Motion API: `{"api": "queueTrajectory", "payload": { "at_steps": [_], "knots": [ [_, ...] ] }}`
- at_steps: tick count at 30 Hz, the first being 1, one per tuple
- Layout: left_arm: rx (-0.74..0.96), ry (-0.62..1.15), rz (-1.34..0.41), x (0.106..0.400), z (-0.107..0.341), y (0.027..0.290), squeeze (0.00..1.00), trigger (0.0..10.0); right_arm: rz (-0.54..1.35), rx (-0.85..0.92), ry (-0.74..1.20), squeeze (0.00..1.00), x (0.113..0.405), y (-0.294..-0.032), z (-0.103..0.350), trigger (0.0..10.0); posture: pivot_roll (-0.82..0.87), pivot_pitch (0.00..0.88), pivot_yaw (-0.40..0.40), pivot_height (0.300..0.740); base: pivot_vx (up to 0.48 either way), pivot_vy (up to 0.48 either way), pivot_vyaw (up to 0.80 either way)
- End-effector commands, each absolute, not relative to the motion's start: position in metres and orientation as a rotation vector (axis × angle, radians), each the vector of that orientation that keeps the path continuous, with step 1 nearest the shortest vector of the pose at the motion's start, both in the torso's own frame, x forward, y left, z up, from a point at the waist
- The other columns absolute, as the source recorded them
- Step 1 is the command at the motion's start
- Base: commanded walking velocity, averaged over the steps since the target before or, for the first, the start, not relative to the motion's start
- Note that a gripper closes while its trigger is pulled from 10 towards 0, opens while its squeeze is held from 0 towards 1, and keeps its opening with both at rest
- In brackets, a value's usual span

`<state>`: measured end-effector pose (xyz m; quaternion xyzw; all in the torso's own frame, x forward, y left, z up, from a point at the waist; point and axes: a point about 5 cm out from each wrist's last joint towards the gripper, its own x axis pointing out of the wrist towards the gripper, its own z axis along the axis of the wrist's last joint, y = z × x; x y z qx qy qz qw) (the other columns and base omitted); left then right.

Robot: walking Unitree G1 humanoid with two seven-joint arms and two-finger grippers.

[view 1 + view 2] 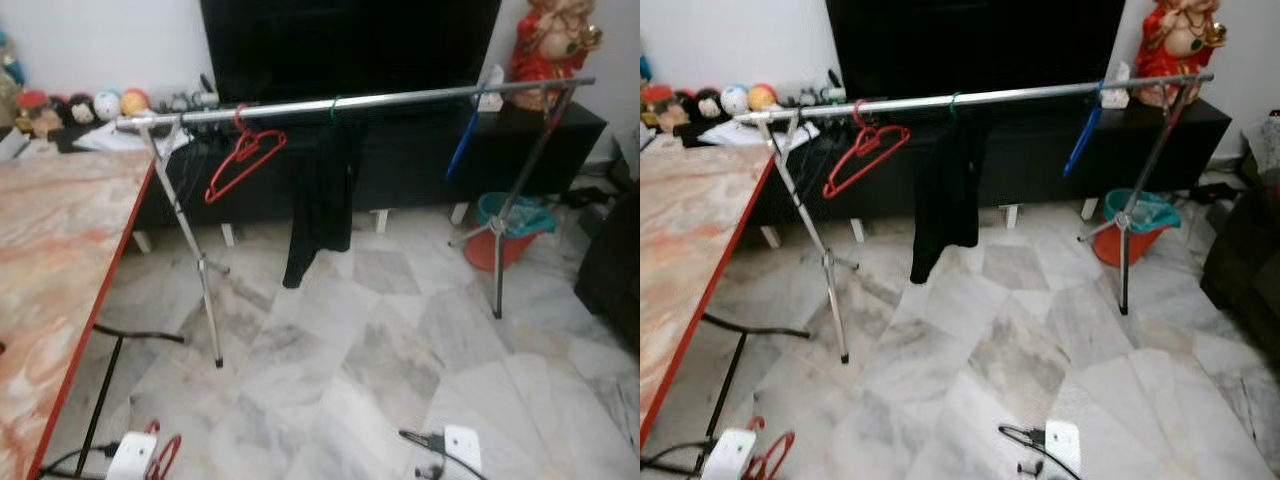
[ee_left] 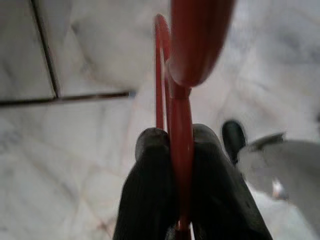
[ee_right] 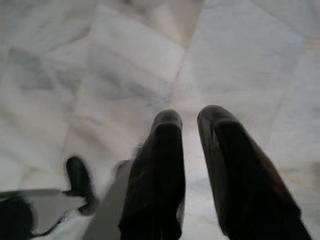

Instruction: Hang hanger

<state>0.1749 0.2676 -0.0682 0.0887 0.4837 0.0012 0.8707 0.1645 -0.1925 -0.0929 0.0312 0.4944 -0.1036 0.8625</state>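
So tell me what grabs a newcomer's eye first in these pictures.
A long metal clothes rail spans the room before a dark TV cabinet, carrying a red hanger, a black garment and a blue hanger. Low at the robot's left, the left tool grips another red hanger over the marble floor. A marble-patterned table stands at the left.

Place: you are in the living room of a home.
Floor: marble tiles (image 1: 380,350), grey-veined, run under everything you see.
Media wall: a large dark television (image 1: 350,45) stands on a low black cabinet (image 1: 420,160) against the white wall.
Ornaments: a row of small soft toys (image 1: 80,108) and a red and gold figurine (image 1: 550,45) sit on that cabinet.
Laundry: a metal clothes rail (image 1: 360,102) carries a black garment (image 1: 320,195); a red mop bucket (image 1: 510,232) stands behind it.
Furniture: a marble-pattern table (image 1: 50,260) with a red edge is at your left.
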Motion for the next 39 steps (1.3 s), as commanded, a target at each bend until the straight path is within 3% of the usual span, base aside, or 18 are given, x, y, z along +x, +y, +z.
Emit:
{"api": "queueTrajectory", "payload": {
  "at_steps": [1, 39],
  "knots": [
    [0.194, 1.02, 0.011, 0.1725, -0.0677, 0.2721, 0.0, 10.0, -0.205, 0.058, 1.033, 0.0, 0.1668, -0.19, -0.0922, 10.0, -0.02, 0.0, 0.028, 0.74, 0.281, 0.0, 0.0],
    [0.192, 1.028, 0.001, 0.1704, -0.069, 0.2712, 0.0, 10.0, -0.192, 0.06, 1.041, 0.0, 0.1638, -0.1879, -0.0937, 10.0, -0.02, 0.0, 0.027, 0.74, 0.284, 0.0, 0.0]
  ]
}}
